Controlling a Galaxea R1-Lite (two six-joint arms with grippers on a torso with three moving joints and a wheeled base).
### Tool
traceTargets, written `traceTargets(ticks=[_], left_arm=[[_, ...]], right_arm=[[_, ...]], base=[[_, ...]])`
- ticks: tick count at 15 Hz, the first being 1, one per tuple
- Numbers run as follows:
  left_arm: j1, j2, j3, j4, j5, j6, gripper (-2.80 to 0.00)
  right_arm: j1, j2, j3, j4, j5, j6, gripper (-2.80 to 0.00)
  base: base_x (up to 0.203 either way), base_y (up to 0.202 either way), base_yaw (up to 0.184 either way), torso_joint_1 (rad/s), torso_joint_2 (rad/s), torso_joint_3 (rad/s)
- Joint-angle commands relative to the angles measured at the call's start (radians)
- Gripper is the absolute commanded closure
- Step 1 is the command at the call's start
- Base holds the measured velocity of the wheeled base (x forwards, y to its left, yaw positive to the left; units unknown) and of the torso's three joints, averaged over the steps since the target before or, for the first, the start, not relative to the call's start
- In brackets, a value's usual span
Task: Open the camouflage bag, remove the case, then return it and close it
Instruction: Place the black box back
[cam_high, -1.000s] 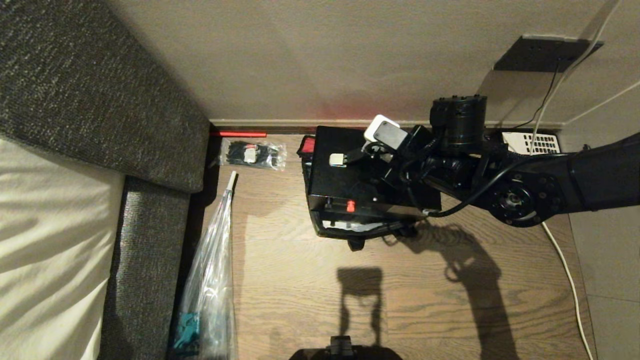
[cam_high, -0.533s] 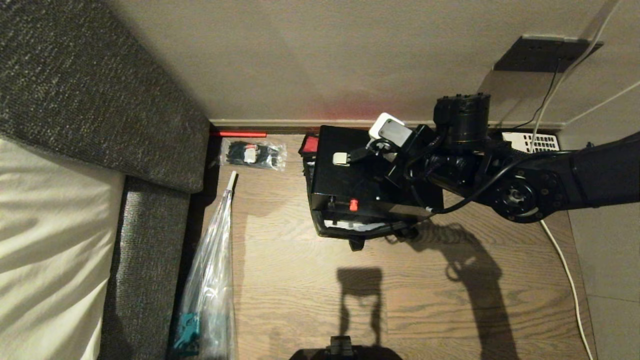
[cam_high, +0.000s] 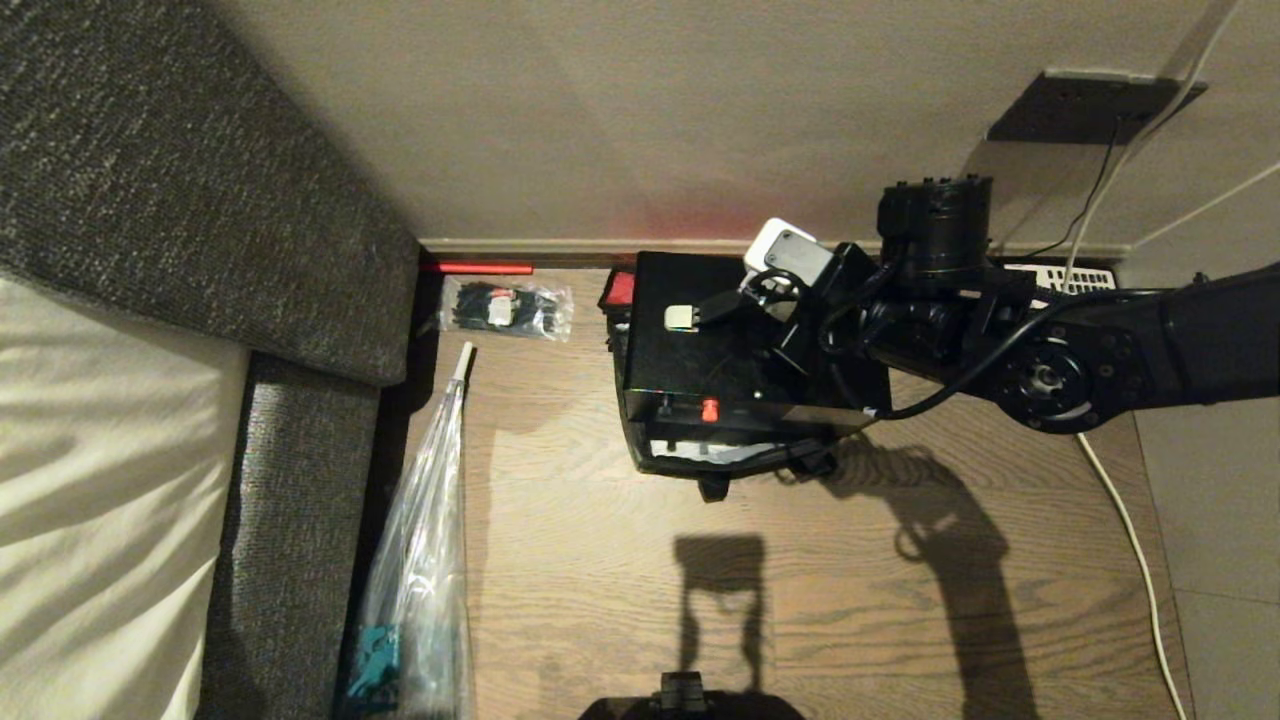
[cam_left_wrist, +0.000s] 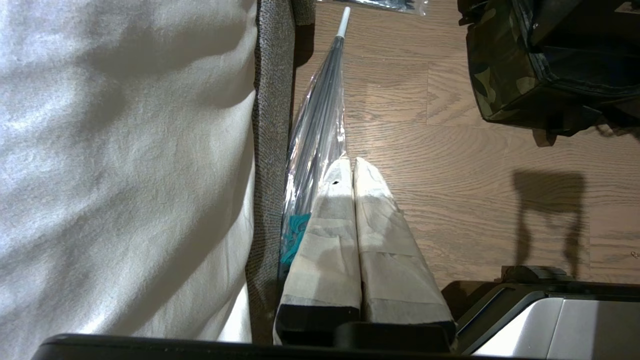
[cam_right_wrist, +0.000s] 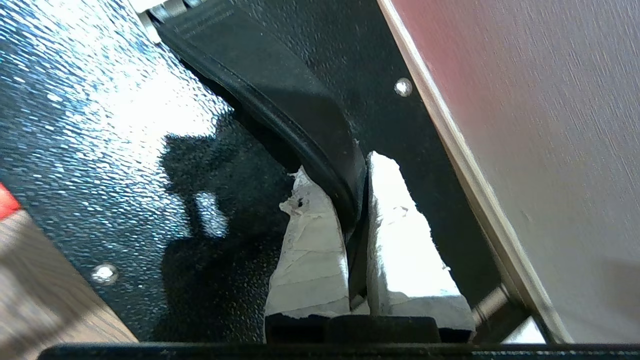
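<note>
1. Pebbled black shell, flat and rectangular: the case (cam_high: 720, 350) has a speckled sheen, small silver rivets, a red catch (cam_high: 708, 408) on its near edge and a smooth curved black handle (cam_right_wrist: 280, 105) on top.
2. Right tool (cam_right_wrist: 356, 172) sits at the case's handle, its two paper-wrapped, torn-edged fingers (cam_right_wrist: 310, 250) pinched almost together with the handle's strap squeezed between them.
3. Directly beneath that tool and the case lies the camouflage bag (cam_left_wrist: 500, 75), soft and boxy, with green-brown patches on its side and a black-edged mouth; pale lining shows just under the case's near edge. Whether the case rests on the bag or hangs just clear of it I cannot tell.
4. Floor under everything is brown wood plank with visible grain; a pale wall with a skirting strip rises just beyond the right tool.
5. Left tool (cam_left_wrist: 354, 167) hangs well away from the bag, its white taped fingers pressed flat together and gripping nothing.
6. Just beyond the left tool's tips lies a long, crinkly clear plastic sleeve (cam_left_wrist: 320, 130) with a white tube end, lying beside the coarse grey woven sofa edge (cam_left_wrist: 267, 125) and a cream cushion (cam_left_wrist: 125, 165).
7. Beyond the sleeve sits a small clear packet (cam_high: 505, 308) of black items.
</note>
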Motion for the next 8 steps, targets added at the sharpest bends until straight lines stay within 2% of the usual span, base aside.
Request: traceTargets(ticks=[1,8], left_arm=[[0.001,-0.002,0.003,0.0,0.001,0.0,0.0],[0.001,-0.002,0.003,0.0,0.001,0.0,0.0]], right_arm=[[0.001,-0.004,-0.01,-0.006,0.044,-0.005,0.0],[-0.011,-0.022,-0.005,0.007,0.104,-0.007,0.0]], base=[[0.0,0.0,0.0,0.0,0.0,0.0],[0.0,0.0,0.0,0.0,0.0,0.0]])
